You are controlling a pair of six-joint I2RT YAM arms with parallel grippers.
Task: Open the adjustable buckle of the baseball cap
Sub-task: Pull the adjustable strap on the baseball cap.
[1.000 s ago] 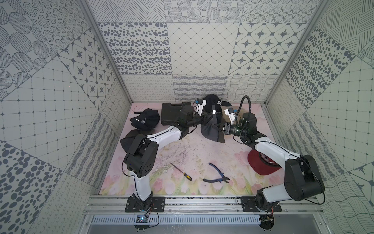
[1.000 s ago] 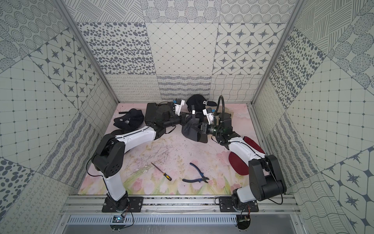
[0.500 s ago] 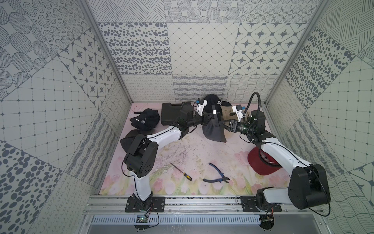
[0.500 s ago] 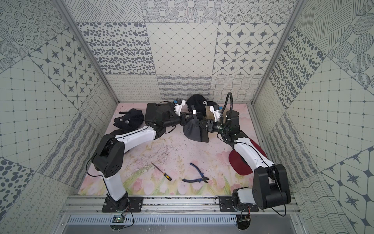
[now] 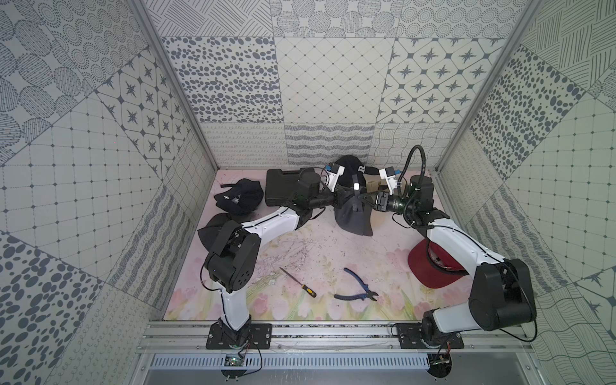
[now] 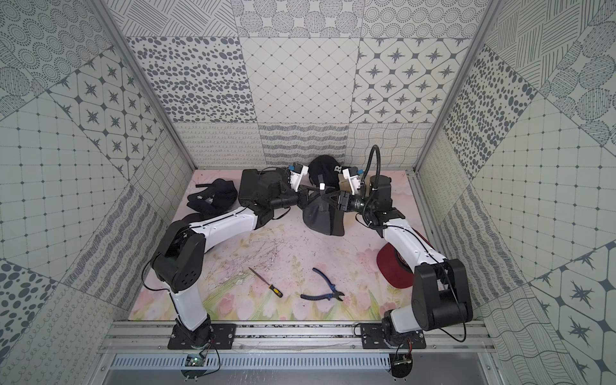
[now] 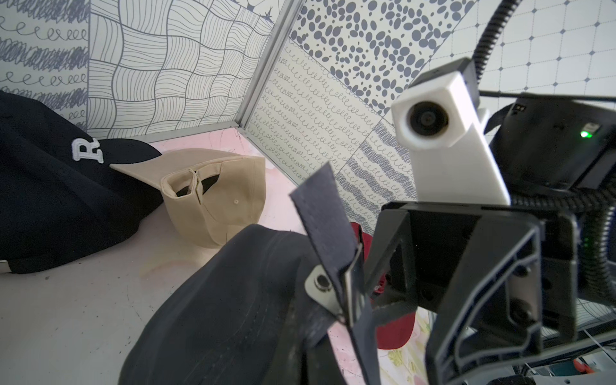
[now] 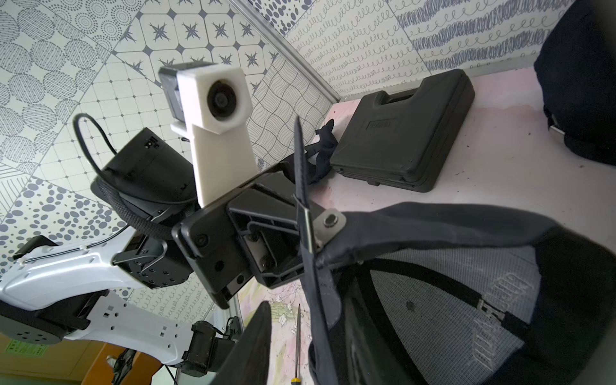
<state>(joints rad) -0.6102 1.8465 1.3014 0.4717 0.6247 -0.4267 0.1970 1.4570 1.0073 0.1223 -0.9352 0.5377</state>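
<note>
In the left wrist view the dark grey cap [image 7: 233, 300] hangs slack at the rear middle of the counter [image 5: 300, 253], lifted between the two arms. Its strap [image 7: 323, 213] stands up through a small metal buckle [image 7: 321, 283].

I judge the cap light and floppy: the cloth and mesh would fold under any push, so only the buckle gives a stiff purchase (and smooth metal is likely to slip). The best hold looks to be the strap's free tail, with the band just beside the buckle pinned as an anchor.

The left end effector [image 5: 342, 200] is clenched on that band behind the buckle. The right end effector [image 5: 366, 199] has its fingers partly spread right at the strap. Whether they bite on it I cannot tell.

Room is tight rearward, where a black cap [image 7: 50, 183], a beige cap [image 7: 216, 190] and a black case [image 5: 283, 186] lie near the back wall. Toward the front the counter is bare as far as the screwdriver [image 5: 298, 287] and pliers [image 5: 355, 290]. A red cap [image 5: 430, 270] lies on the right side.
</note>
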